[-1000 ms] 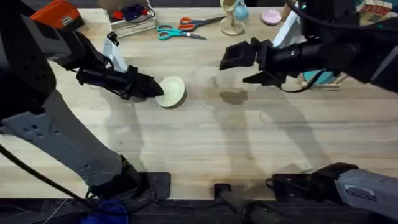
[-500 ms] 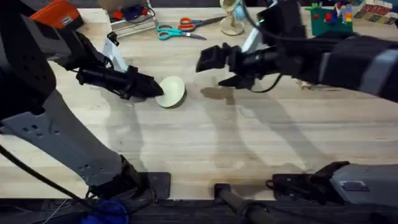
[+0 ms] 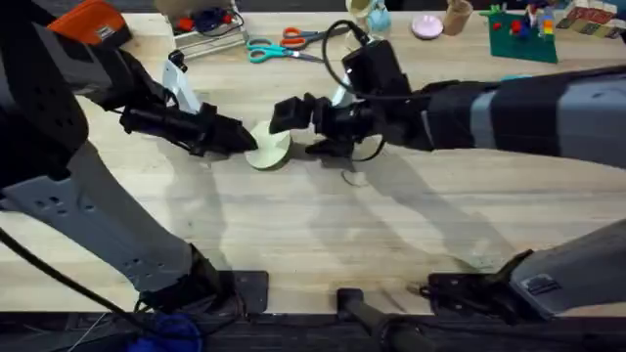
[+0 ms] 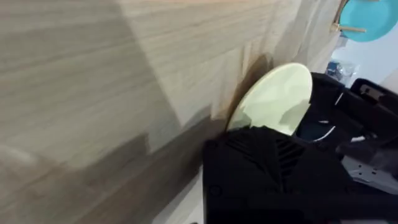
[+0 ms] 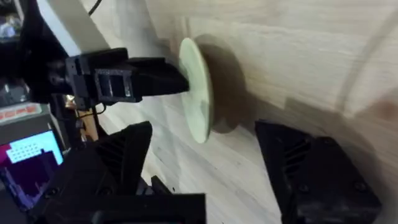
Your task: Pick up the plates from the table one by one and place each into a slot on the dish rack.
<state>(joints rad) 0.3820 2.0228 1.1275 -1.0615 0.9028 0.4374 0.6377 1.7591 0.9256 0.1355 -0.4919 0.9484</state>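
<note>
A pale yellow-green plate (image 3: 273,146) stands tilted up on its edge on the table (image 3: 313,225), left of centre. My left gripper (image 3: 248,140) is shut on the plate's left rim. In the right wrist view the plate (image 5: 198,93) is edge-on, with the left gripper (image 5: 179,81) clamped on it. My right gripper (image 3: 307,128) has reached across and hangs open just right of the plate, its fingers (image 5: 132,152) spread on either side and apart from it. In the left wrist view, beyond the yellow-green plate (image 4: 278,99), a teal plate (image 4: 371,17) stands behind a peg of the dish rack (image 4: 348,28).
Scissors (image 3: 284,44), a wire tray (image 3: 207,27) and an orange object (image 3: 91,22) lie along the far edge. A pink dish (image 3: 427,26) and a green baseplate with toys (image 3: 523,31) sit at the far right. The right arm (image 3: 509,108) spans the table's right half.
The right arm has moved a short way left, from just right of the table's centre to just beside the yellow-green plate, gripper still open. The left gripper and the plate have not moved.
</note>
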